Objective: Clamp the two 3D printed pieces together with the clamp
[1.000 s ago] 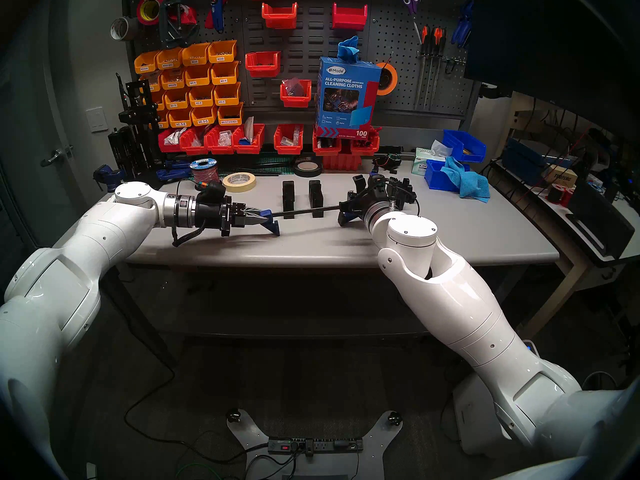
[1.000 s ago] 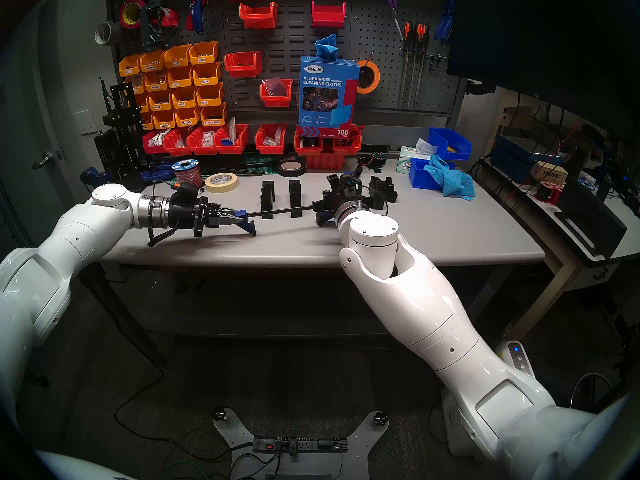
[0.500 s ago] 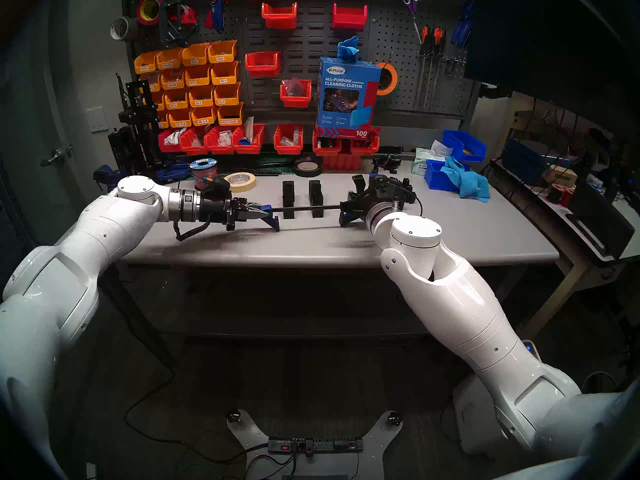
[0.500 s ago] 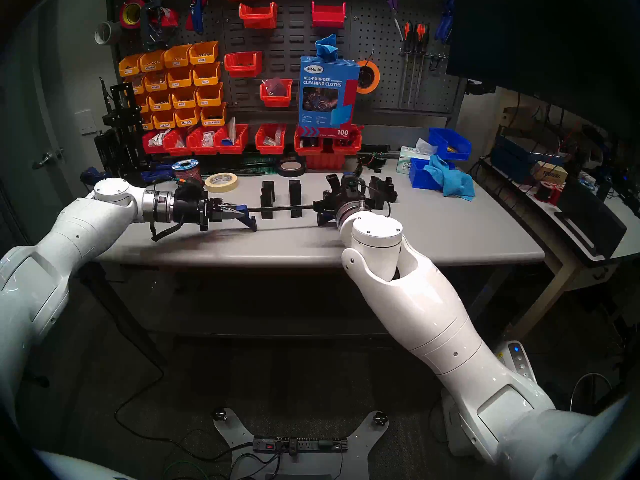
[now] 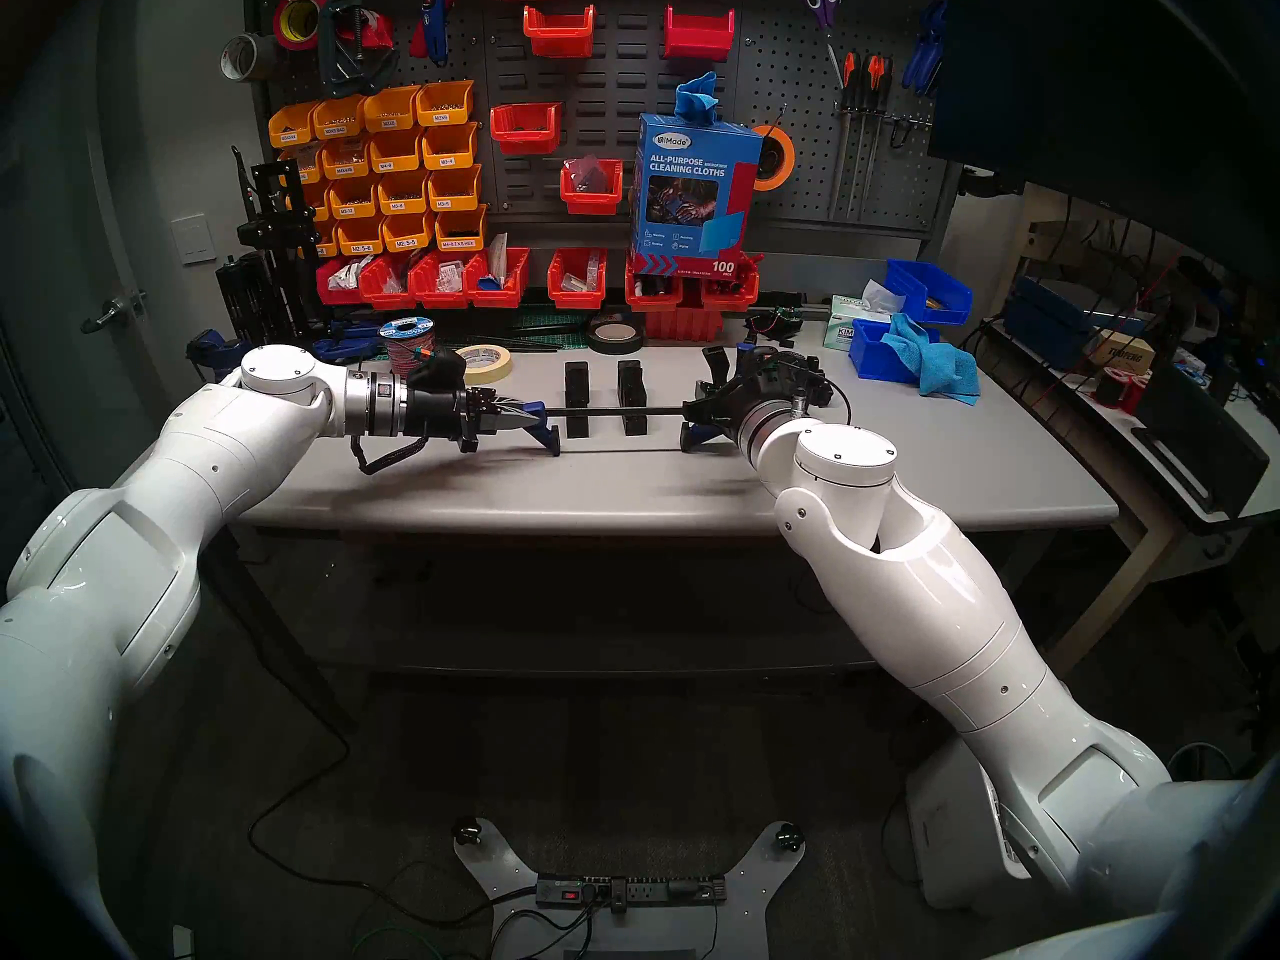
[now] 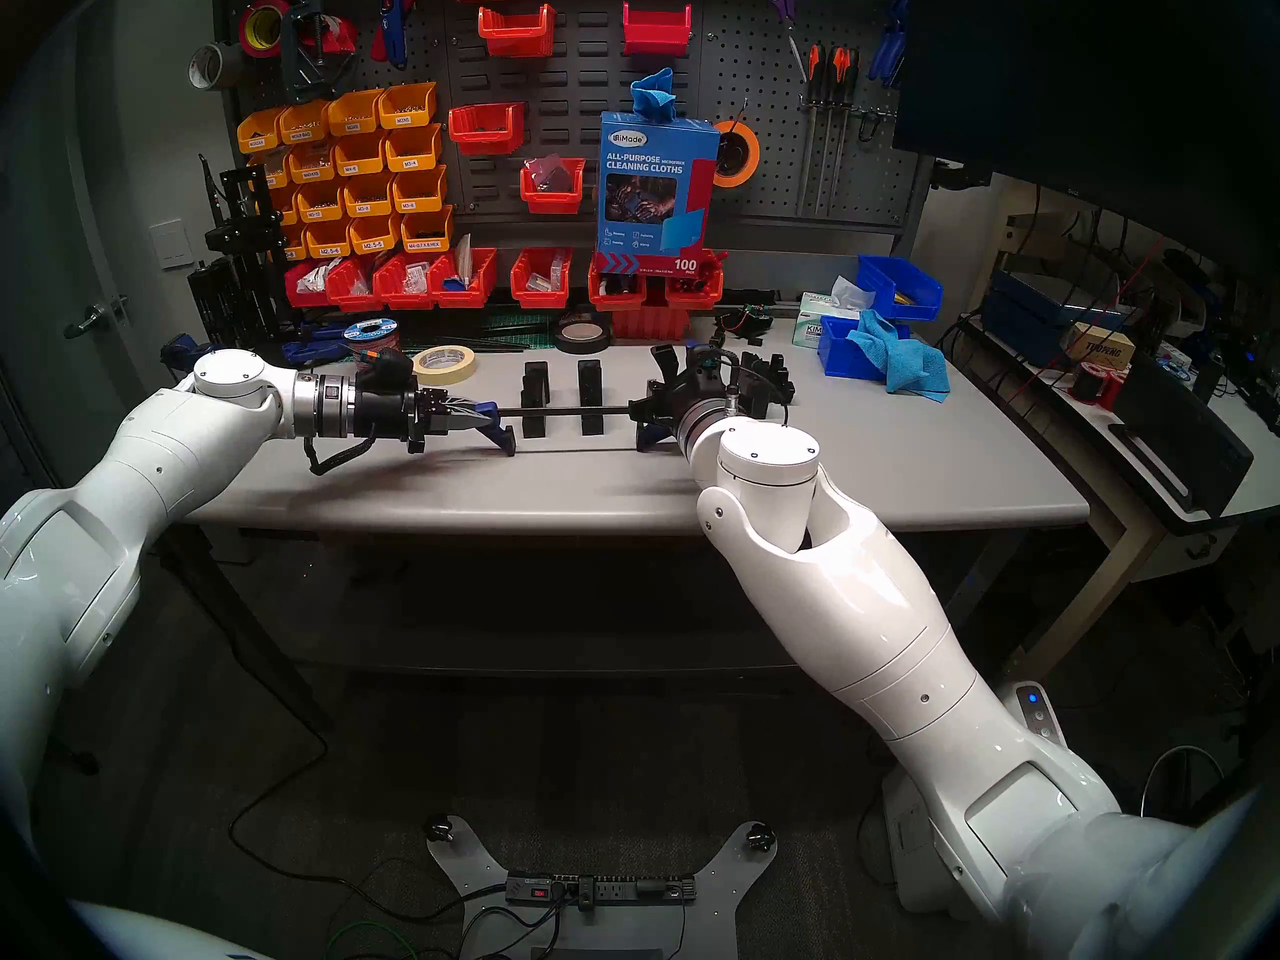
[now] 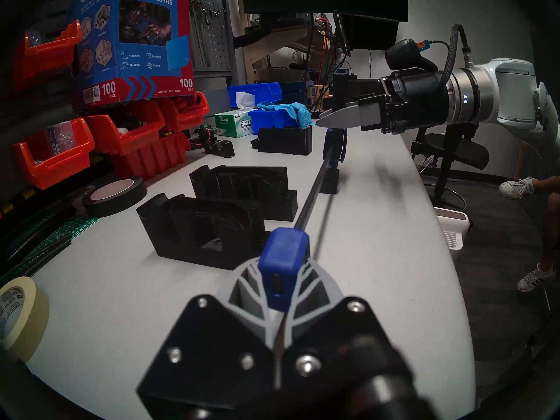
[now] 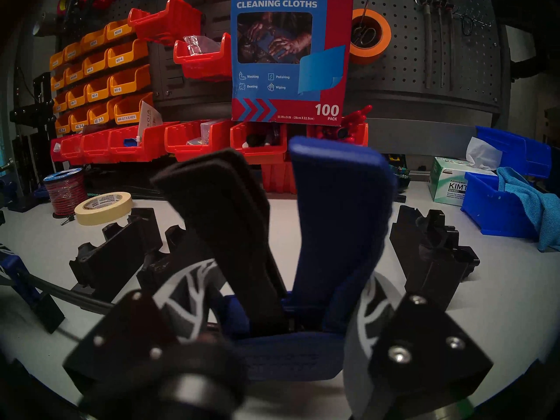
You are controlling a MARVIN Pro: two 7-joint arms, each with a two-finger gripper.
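Observation:
The two 3D printed pieces (image 5: pixel 576 392) (image 5: pixel 630 389) are matte black blocks standing side by side mid-table; in the left wrist view they are the nearer piece (image 7: pixel 200 225) and the farther piece (image 7: pixel 245 183). The clamp's thin black bar (image 5: pixel 609 412) runs level across their near side. A blue jaw hangs down at each end of the bar, one outside each piece. My left gripper (image 5: pixel 526 417) is shut on the bar's blue end (image 7: pixel 283 258). My right gripper (image 5: pixel 701 411) is shut around the clamp's black trigger (image 8: pixel 224 204) and blue handle (image 8: pixel 339 213).
A bulkier black pronged part (image 5: pixel 807 377) sits just behind my right wrist. A masking tape roll (image 5: pixel 485 363), a wire spool (image 5: pixel 407 342) and a black tape roll (image 5: pixel 613 335) lie behind the pieces. Red bins (image 5: pixel 485 283) line the back, and blue bins with a cloth (image 5: pixel 893 356) stand at right.
My left arm has moved its end of the clamp slightly away from me. The bar now lies straight across instead of slanting.

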